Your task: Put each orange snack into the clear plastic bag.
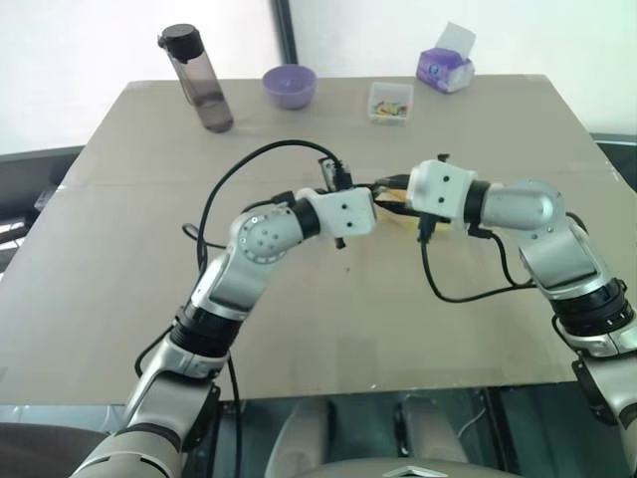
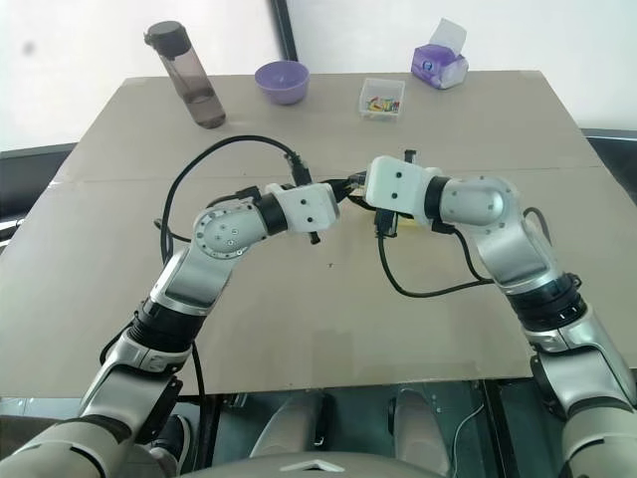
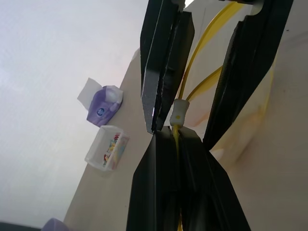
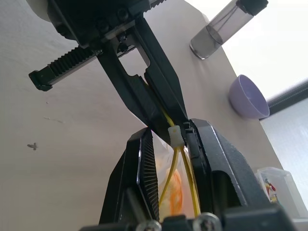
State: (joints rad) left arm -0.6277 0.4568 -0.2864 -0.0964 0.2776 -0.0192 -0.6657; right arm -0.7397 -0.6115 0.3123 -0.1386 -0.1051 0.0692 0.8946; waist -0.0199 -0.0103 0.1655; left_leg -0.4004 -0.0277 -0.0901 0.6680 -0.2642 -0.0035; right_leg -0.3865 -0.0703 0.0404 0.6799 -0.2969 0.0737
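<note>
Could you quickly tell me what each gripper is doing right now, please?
Left gripper: closed on the clear plastic bag at its yellow seal strip.
Right gripper: fingers around the same bag's strip; grip cannot be told.

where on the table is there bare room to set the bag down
The near half of the table, in front of both arms, is bare, as are its left and right sides. The far edge is crowded: water bottle, purple bowl, small clear box, tissue pack.
</note>
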